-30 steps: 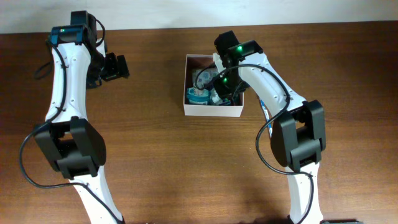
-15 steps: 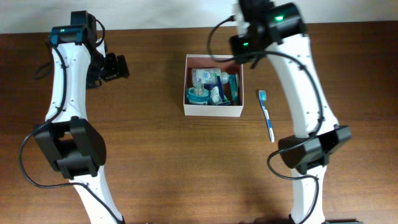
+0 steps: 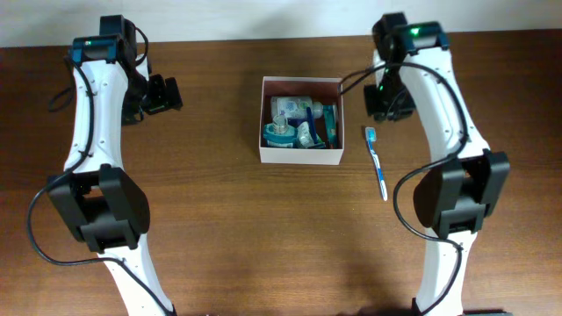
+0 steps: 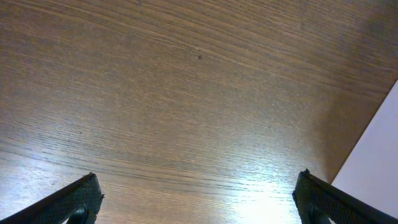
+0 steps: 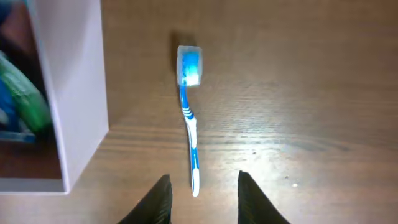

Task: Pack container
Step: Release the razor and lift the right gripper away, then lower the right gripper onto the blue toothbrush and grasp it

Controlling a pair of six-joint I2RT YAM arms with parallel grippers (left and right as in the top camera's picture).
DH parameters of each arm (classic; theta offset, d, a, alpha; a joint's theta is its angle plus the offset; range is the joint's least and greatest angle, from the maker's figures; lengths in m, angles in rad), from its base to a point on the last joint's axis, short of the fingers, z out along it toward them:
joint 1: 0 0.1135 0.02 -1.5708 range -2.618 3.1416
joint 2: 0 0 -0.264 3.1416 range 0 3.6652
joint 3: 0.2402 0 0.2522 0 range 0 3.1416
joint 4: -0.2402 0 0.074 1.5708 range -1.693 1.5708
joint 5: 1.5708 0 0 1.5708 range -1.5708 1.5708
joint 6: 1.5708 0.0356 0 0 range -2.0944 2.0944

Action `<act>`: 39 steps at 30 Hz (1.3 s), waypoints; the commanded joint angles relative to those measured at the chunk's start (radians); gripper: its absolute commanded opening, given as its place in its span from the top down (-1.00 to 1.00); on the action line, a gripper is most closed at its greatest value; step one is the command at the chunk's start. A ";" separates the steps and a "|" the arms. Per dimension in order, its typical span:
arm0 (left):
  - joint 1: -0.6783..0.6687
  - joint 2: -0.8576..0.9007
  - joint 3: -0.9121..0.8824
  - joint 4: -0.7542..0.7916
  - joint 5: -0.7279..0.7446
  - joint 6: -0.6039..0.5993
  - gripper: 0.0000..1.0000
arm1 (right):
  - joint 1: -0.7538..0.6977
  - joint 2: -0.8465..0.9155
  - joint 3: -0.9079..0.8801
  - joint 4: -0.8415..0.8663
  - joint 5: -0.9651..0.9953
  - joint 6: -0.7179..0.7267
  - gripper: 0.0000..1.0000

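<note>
Though it's lidless, container (image 3: 301, 156) looks full — white-walled.

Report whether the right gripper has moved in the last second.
Yes. The right gripper was down in the container; it has swung out to the right and now hangs past the right wall, by the toothbrush head.

left arm (image 3: 91, 105): extended forward, wrist turned inward
left gripper (image 4: 198, 186): fingers spread fully wide
right arm (image 3: 445, 95): extended forward, wrist angled down
right gripper (image 5: 204, 185): fingers part-way apart, gap between tips
</note>
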 commanded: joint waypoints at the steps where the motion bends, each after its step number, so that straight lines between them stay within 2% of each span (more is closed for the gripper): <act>1: 0.002 -0.028 0.013 0.000 0.008 0.002 -0.99 | 0.011 0.003 -0.083 0.024 -0.009 0.008 0.45; 8: 0.002 -0.028 0.013 -0.001 0.008 0.002 -0.99 | 0.004 0.003 -0.217 0.099 -0.044 -0.017 0.45; 31: 0.002 -0.028 0.013 0.000 0.008 0.002 -0.99 | 0.004 0.003 -0.472 0.306 -0.058 -0.022 0.42; 32: 0.002 -0.028 0.013 0.000 0.008 0.002 -0.99 | 0.004 0.003 -0.489 0.326 -0.058 -0.022 0.28; 39: 0.002 -0.028 0.013 -0.001 0.008 0.002 -0.99 | -0.023 0.003 -0.504 0.366 -0.058 -0.022 0.22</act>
